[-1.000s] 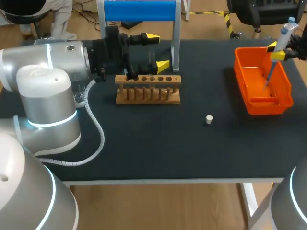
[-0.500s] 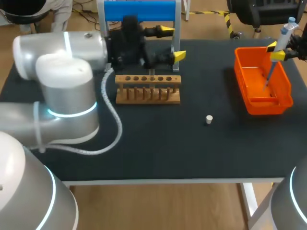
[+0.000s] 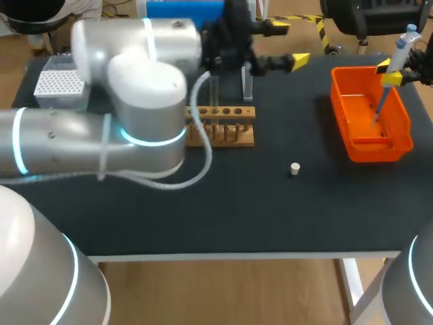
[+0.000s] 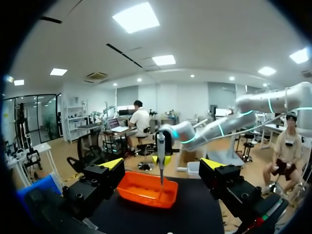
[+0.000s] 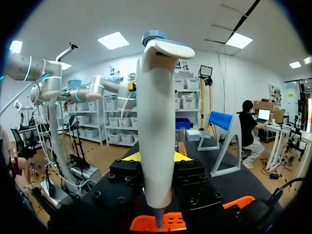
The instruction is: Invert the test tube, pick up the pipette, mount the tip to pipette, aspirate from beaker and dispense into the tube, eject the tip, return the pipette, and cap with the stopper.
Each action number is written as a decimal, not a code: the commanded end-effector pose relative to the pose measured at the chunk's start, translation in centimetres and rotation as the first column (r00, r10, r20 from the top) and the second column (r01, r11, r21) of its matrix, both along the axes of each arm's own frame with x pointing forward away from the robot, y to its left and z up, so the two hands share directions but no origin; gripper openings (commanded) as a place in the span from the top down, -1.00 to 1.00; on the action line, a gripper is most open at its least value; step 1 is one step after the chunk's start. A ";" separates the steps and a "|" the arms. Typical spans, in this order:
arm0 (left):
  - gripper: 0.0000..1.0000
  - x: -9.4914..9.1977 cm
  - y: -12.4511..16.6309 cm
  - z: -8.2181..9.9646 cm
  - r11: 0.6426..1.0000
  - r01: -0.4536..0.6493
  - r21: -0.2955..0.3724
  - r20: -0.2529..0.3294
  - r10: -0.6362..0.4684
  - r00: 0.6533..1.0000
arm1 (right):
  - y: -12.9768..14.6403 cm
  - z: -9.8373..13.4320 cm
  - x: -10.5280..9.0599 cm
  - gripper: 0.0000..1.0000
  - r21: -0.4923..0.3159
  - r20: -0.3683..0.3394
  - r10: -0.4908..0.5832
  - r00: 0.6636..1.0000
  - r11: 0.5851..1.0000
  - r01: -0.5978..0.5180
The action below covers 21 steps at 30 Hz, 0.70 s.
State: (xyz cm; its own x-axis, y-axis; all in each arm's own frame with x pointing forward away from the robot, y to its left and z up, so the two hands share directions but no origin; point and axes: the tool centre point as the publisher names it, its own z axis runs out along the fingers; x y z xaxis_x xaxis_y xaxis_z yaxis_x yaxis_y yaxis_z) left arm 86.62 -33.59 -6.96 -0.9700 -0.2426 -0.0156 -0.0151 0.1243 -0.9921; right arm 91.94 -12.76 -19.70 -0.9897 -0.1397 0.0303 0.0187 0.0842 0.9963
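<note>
Pipette [image 3: 404, 42] clamped at the far right of the wooden rack [image 3: 222, 126]; left gripper [image 3: 287, 44] wide open

Far left of the rack and a little behind it, you have the white tip box [image 3: 58, 84] on the table [image 3: 203, 217]. Your left arm [image 3: 135, 81] crosses above the rack's left end. Its gripper hangs behind the rack's right end, beside the blue-topped stand [image 3: 183, 8]. In the left wrist view its yellow-tipped fingers [image 4: 113, 164] stand far apart with nothing between them.

In front of the rack and off to its right, well apart from it, the small white stopper [image 3: 295, 168] stands alone on the dark mat.

Further right of the rack sits the orange bin [image 3: 371, 115]. Your right gripper [image 3: 388, 72] hovers over the bin's back corner, closed on the pipette from both sides. The pipette stands nearly upright, its blue-capped head above the fingers and its thin lower end pointing down into the bin. Whether that end touches the bin floor, you cannot tell from these views. The right wrist view shows the white pipette body [image 5: 156, 122] rising straight up from between the fingers.
</note>
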 end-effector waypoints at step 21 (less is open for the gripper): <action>1.00 3.5 -12.5 -0.3 0.998 0.067 0.013 -0.010 -0.067 0.998 | -0.2 0.0 0.2 1.00 0.000 -0.001 0.005 1.000 1.000 -0.005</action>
State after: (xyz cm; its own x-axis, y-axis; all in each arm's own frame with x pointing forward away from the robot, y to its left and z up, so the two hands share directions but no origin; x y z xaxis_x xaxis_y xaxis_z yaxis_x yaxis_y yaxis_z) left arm 89.93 -44.73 -6.82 -0.9856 -0.1692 -0.0077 -0.0177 0.1481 -0.9888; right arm 91.94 -12.76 -19.70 -0.9897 -0.1397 0.0304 0.0187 0.0842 0.9963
